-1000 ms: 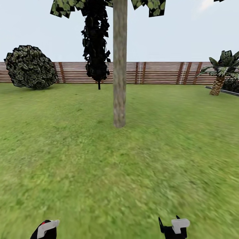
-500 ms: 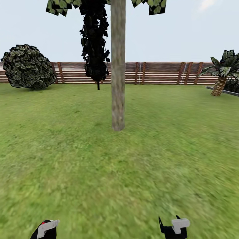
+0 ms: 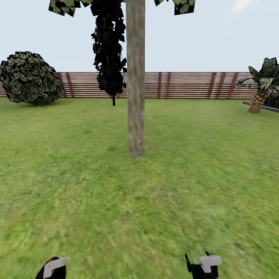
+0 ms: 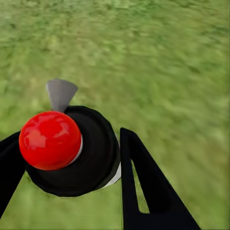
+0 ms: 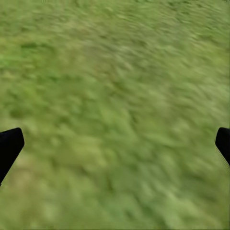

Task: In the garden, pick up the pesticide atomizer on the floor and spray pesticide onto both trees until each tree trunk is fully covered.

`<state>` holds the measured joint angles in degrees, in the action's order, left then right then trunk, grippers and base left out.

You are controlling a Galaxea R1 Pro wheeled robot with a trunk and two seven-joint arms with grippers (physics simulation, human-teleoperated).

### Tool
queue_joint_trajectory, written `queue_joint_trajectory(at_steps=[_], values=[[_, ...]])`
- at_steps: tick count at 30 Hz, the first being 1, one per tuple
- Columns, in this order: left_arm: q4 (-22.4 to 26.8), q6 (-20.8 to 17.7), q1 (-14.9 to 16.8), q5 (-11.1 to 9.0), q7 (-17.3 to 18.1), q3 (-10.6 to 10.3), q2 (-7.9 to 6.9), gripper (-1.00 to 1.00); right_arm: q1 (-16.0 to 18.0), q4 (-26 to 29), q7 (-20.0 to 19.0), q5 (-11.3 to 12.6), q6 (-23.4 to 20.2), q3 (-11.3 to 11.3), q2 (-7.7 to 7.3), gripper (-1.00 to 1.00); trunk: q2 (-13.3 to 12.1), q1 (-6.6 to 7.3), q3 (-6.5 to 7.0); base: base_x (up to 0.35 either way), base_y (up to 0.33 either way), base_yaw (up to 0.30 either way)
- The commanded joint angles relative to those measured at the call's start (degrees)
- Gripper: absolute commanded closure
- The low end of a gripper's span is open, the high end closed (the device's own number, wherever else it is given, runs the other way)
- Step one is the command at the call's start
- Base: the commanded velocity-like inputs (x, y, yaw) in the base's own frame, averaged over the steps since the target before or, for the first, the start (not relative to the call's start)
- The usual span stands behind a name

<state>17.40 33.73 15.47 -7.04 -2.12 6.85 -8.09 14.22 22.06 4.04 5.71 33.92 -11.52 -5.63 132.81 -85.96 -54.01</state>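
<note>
One tree stands ahead in the head view, its thick grey-tan mottled tree trunk [image 3: 136, 97] rising from the grass floor [image 3: 155, 201] with the green crown cut off at the frame's top. The pesticide atomizer [image 4: 72, 148], black with a round red cap and a grey nozzle, sits between the fingers of my left gripper [image 4: 67, 163], which is shut on it. That left gripper [image 3: 54, 267] rides low at the frame's bottom edge. My right gripper [image 5: 115, 146] is open over bare grass, also seen at the bottom edge as the right gripper [image 3: 203, 265].
A brown slatted fence [image 3: 186, 85] bounds the lawn at the back. A black cone-shaped tree [image 3: 110, 58] stands behind the trunk, a round dark bush [image 3: 31, 77] at far left, a short palm [image 3: 261, 87] at far right. Open grass lies between me and the trunk.
The whole head view has shifted: the trunk looks slightly larger and its base lower, so the camera has come closer. Both grippers hold the same pose.
</note>
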Motion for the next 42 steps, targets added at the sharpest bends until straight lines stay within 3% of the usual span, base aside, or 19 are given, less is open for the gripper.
queue_joint_trajectory(at_steps=[1,42], values=[[0.01,0.01,0.00,0.00,0.01,0.01,0.00,1.00,0.01,0.00,0.00,0.00,0.00,0.00,0.00,-1.00,0.00,0.00,0.00,0.340,-0.005,0.000],[0.01,0.02,0.00,0.00,0.01,0.01,-0.09,1.00,0.01,0.02,0.00,0.00,0.01,0.00,-0.03,-1.00,0.00,0.00,0.00,0.340,0.000,0.029]])
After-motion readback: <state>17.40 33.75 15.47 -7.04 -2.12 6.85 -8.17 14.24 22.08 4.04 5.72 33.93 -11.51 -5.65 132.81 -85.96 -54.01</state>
